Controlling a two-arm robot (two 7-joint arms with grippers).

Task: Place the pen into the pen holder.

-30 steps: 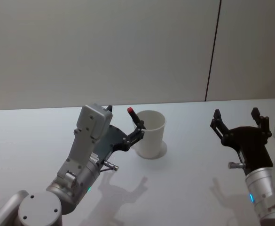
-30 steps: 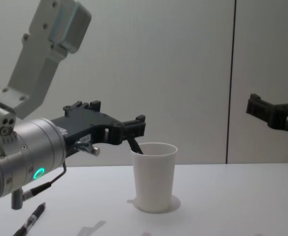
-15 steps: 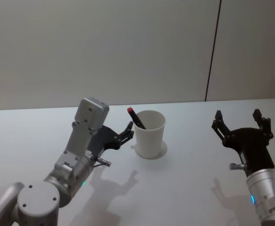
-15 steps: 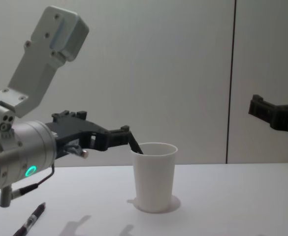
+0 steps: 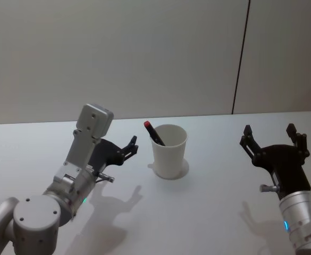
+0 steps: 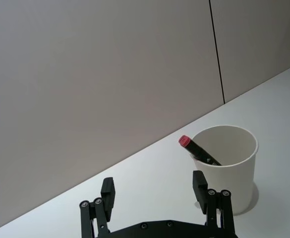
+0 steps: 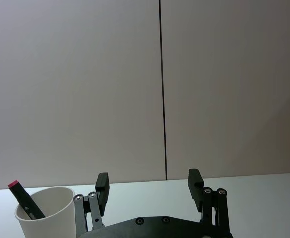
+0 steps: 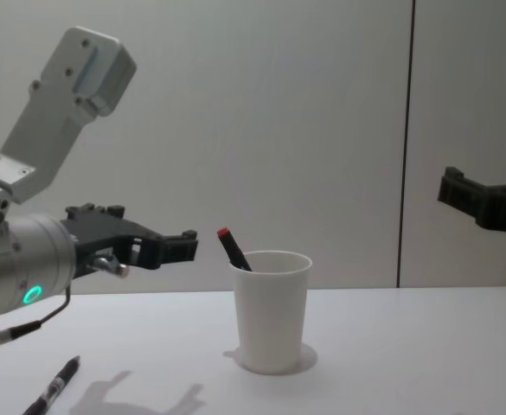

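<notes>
- Head view: the left gripper (image 5: 132, 147), left of centre, has drawn back from the pen holder (image 5: 169, 154), a white paper cup in the middle of the frame. Half a second ago its tips were at the cup's rim. Now a clear strip of table (image 5: 208, 212) lies between them.
- The pen (image 5: 154, 134), dark with a red cap, stands inside the cup. It leans on the left side of the rim, and its capped end pokes out toward the upper left. Nothing grips it.
- Judged from this, the pen has been let go where it belongs. The placing looks done, and the arm seems to be retreating.
- Left wrist view: along the bottom edge, the left gripper (image 6: 153, 182) shows its two black fingers (image 6: 107, 191) spread wide apart with nothing between them. The cup and pen sit beyond, at the lower right.
- The right gripper (image 5: 268, 130), near the right edge of the head view, hangs above the table well apart from the cup. Its fingers are also spread wide and hold nothing.
- Chest view: a second pen (image 8: 58, 385) lies flat on the table in the lower left corner, below the left arm. Nothing touches it.
</notes>
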